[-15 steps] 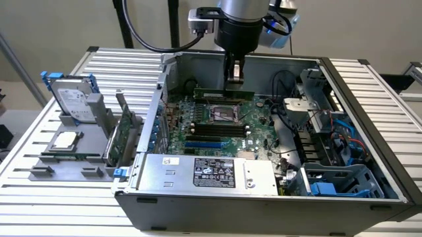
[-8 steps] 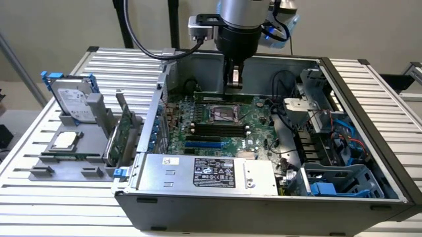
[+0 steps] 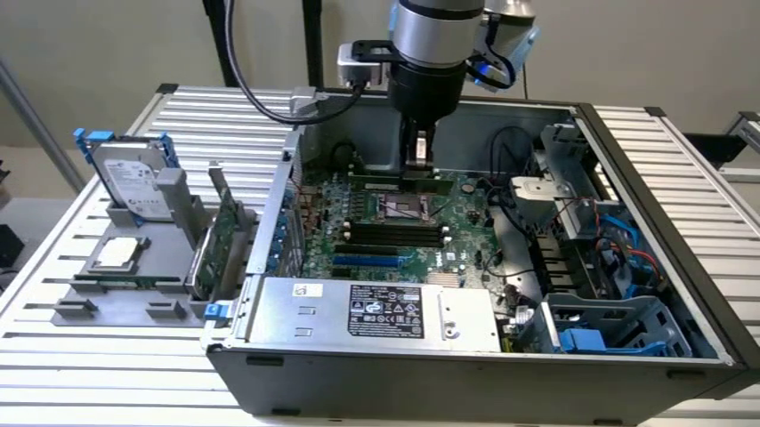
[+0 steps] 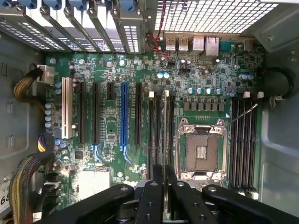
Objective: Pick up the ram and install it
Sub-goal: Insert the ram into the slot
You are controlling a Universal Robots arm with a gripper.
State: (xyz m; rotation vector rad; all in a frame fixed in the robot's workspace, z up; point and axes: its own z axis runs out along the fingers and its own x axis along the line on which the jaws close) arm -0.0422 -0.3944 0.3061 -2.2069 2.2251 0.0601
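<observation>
Black two-finger gripper [image 3: 421,160] clamped on long thin green ram stick [image 3: 401,181] — edge-on over green motherboard [image 4: 187,79], near case's back wall.

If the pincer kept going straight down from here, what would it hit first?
The pincer is shut on the ram, held edge-on over the motherboard. Going straight down, the ram would likely meet the memory slots beside the CPU socket first. Which slot exactly is hard to judge.
</observation>
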